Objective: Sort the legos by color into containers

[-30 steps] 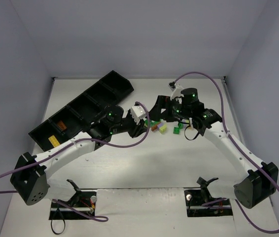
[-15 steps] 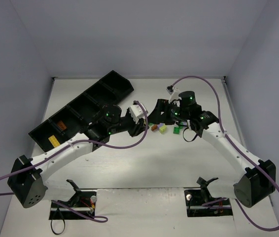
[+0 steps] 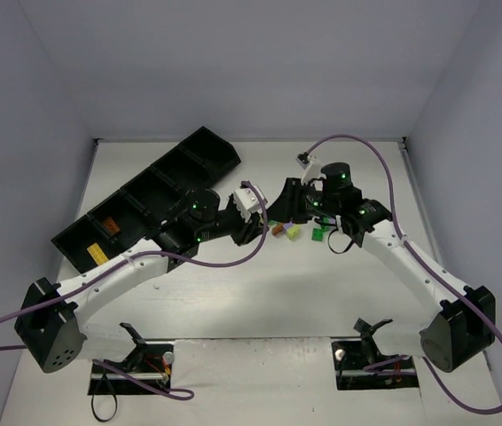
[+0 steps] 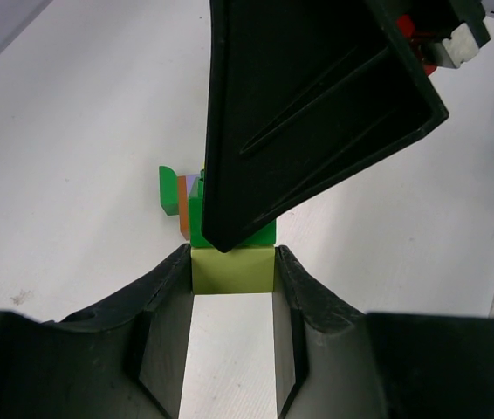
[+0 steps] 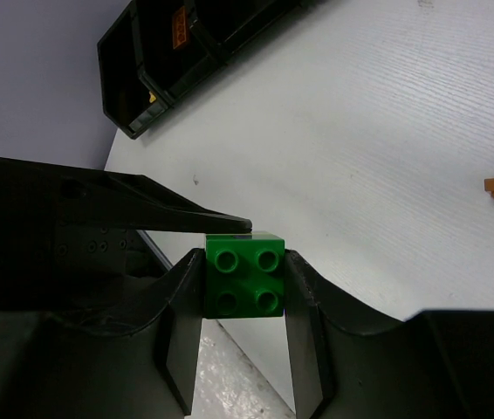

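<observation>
Table (image 3: pixel 260 302): both arms reach to its middle. The tray (image 3: pixel 208 149) lies diagonally at far left, well apart from the work spot. Its two compartments at the near end are in use, with a yellow brick (image 3: pixel 97 254) in the end one and an orange brick (image 3: pixel 109 224) in the next. The others look empty from above, though the dark floors could hide something small.

The left gripper (image 4: pixel 232 262) is pinching the lime brick (image 4: pixel 232 272) by its sides, well above the table. The right gripper (image 5: pixel 245 260) is clamped on the green brick (image 5: pixel 245 281), studs facing its camera. The two grippers meet tip to tip. In the left wrist view the green brick sits directly on the lime one, with the right gripper's finger covering most of it. My read is that the two are snapped together and this is a pull-apart step, one arm per brick. I can't confirm that, since the joint is hidden.

Progress: early. Two bricks are binned and two are in hand. Loose bricks (image 3: pixel 293 231) lie just beside the grippers on the right arm's side: brown, yellowish-lime and green from above. The left wrist view shows a green, brown and pale purple cluster (image 4: pixel 181 196) just behind the held pair, possibly the same pile.

Left to do: separate the pair, drop each in its own compartment, then clear the pile. Green, lime and purple have no compartment started.
</observation>
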You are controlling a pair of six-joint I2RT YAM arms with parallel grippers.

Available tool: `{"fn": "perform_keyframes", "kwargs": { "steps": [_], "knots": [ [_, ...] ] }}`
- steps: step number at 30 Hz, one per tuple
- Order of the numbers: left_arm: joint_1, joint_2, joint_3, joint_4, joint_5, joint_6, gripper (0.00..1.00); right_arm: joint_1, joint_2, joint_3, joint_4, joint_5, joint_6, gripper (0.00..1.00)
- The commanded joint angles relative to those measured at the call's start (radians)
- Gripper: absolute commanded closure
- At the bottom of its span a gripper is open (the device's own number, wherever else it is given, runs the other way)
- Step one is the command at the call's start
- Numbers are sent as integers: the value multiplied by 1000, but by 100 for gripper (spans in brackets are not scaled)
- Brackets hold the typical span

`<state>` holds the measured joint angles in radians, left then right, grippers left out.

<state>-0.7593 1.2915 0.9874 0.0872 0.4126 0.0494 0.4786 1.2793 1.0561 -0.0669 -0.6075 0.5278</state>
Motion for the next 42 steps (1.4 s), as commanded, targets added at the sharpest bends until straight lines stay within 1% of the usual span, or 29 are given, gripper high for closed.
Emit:
{"fn": "perform_keyframes", "kwargs": {
  "steps": [1, 2, 5, 10, 14, 16, 17, 18, 19, 20, 22, 23, 24, 25, 27, 28, 32, 34, 38, 41, 42],
  "knots": [
    [-3, -1, 51, 85, -35, -9, 77, -9, -4, 7, 39, 9, -23, 100],
    [-2, 2, 45, 83, -50, -19, 83, -15, -11, 13, 39, 23, -26, 100],
    [29, 19, 17, 72, -61, -78, 95, -21, -21, 31, 30, 35, -48, 100],
    [58, 35, -47, 69, -83, -129, 97, -37, -35, 82, 15, 90, -80, 100],
    [74, 40, -64, 68, -86, -151, 97, -40, -60, 102, 16, 143, -104, 100],
    [86, 32, -61, 57, -141, -166, 97, -46, -72, 99, 15, 204, -117, 100],
    [115, 28, -56, 56, -170, -177, 96, -47, -86, 97, 10, 224, -130, 100],
    [138, 26, -49, 40, -231, -195, 95, -49, -90, 94, 6, 239, -138, 100],
    [165, 31, -38, 25, -263, -207, 93, -49, -101, 87, 0, 264, -146, 100],
    [231, 37, 0, 4, -297, -221, 93, -51, -103, 82, -11, 273, -152, 100],
    [291, 66, 46, -61, -391, -252, 89, -51, -107, 71, -23, 282, -163, 100],
    [320, 90, 94, -85, -403, -261, 89, -51, -109, 59, -33, 284, -166, 100],
    [377, 103, 117, -127, -429, -275, 88, -51, -110, 51, -36, 287, -169, 100],
    [399, 118, 143, -150, -484, -286, 86, -51, -119, 42, -37, 290, -169, 100],
    [458, 173, 215, -220, -530, -304, 84, -51, -129, 21, -42, 305, -173, 100],
    [477, 193, 233, -237, -563, -313, 79, -51, -136, 15, -43, 310, -175, 100],
    [555, 311, 281, -279, -586, -319, 74, -51, -147, -2, -51, 328, -189, 100],
    [592, 347, 306, -287, -592, -322, 72, -51, -146, -2, -56, 334, -201, 100],
    [626, 428, 352, -322, -613, -326, 66, -51, -144, -4, -62, 342, -209, 100],
    [635, 453, 370, -328, -617, -326, 53, -49, -140, -2, -62, 342, -213, 100],
    [635, 456, 372, -328, -617, -324, 45, -49, -138, -2, -62, 339, -215, 100]
  ]
}}
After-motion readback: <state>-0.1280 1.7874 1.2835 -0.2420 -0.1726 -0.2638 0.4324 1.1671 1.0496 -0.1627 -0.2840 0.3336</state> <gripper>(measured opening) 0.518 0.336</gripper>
